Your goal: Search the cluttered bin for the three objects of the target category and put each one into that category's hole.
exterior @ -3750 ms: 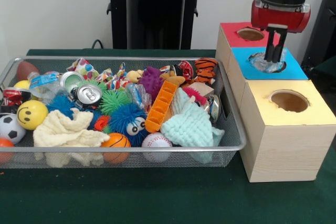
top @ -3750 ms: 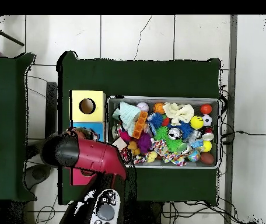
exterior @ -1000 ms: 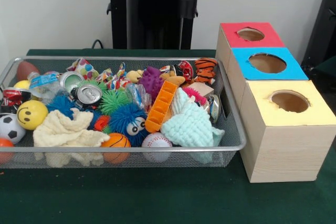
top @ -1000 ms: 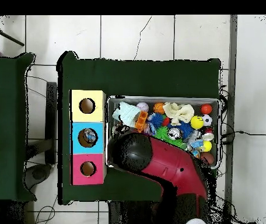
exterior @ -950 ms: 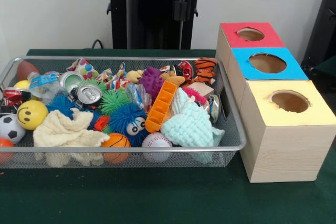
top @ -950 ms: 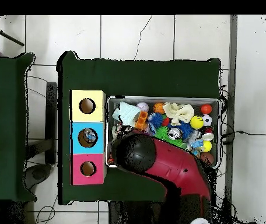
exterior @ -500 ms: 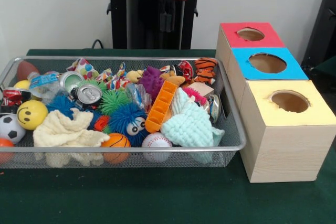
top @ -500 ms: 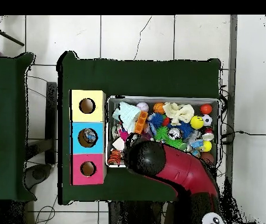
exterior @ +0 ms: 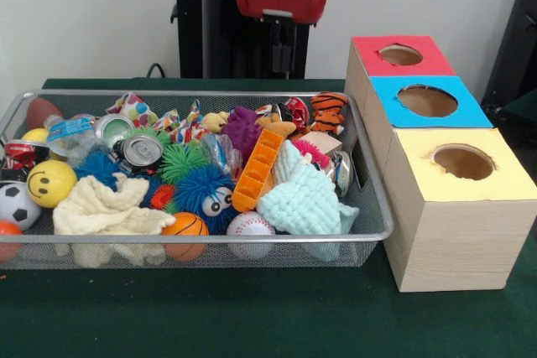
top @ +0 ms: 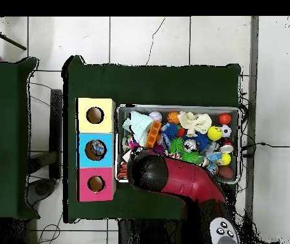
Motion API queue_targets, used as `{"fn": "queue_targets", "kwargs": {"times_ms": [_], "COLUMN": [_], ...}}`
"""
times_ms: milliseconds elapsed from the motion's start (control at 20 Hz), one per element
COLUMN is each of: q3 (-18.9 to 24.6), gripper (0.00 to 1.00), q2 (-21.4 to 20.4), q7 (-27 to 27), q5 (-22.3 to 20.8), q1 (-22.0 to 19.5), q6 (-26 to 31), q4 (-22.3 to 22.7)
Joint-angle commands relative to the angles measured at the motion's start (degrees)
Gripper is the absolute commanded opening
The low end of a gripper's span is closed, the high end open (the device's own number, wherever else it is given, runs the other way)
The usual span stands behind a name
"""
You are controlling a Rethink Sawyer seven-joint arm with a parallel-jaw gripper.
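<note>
The wire-mesh bin [exterior: 210,239] is full of toys; it also shows in the overhead view [top: 179,107]. A see-through bottle with a blue label [exterior: 67,130] lies at the bin's far left. Another clear bottle [exterior: 220,153] lies near the middle, between a green spiky ball and an orange toy. My gripper [exterior: 283,49] hangs empty under its red wrist, above the bin's far edge, right of centre. In the overhead view the arm [top: 149,171] hides the gripper. The red-topped box's hole [exterior: 400,54] [top: 96,183] looks empty. The blue-topped box's hole [top: 96,149] holds a clear thing.
The red, blue [exterior: 428,100] and yellow [exterior: 462,161] boxes stand in a row right of the bin. The bin holds silver cans [exterior: 141,150], spiky balls, sports balls, a cream cloth [exterior: 109,211] and a mint cloth [exterior: 304,200]. The black pedestal [exterior: 243,18] stands behind.
The arm came from the boxes to the bin. In the last second the gripper moved a little down and right in the picture, above the bin's far edge.
</note>
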Motion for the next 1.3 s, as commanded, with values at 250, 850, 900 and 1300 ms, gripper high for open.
{"fn": "queue_targets", "kwargs": {"times_ms": [250,850,900,1300], "q3": [7.55,8.95,9.16,10.76], "gripper": [0.0,0.0,0.0,0.0], "q2": [4.85,6.17,6.47,8.71], "q7": [-0.02,-2.74,-3.01,-3.32], "q5": [-6.01,-9.24,-9.47,-11.48], "q1": [-4.29,-8.28,-8.79,-12.66], "q6": [-6.25,-1.94,-1.77,-1.87], "q4": [4.67,-0.56,-0.92,-1.9]}}
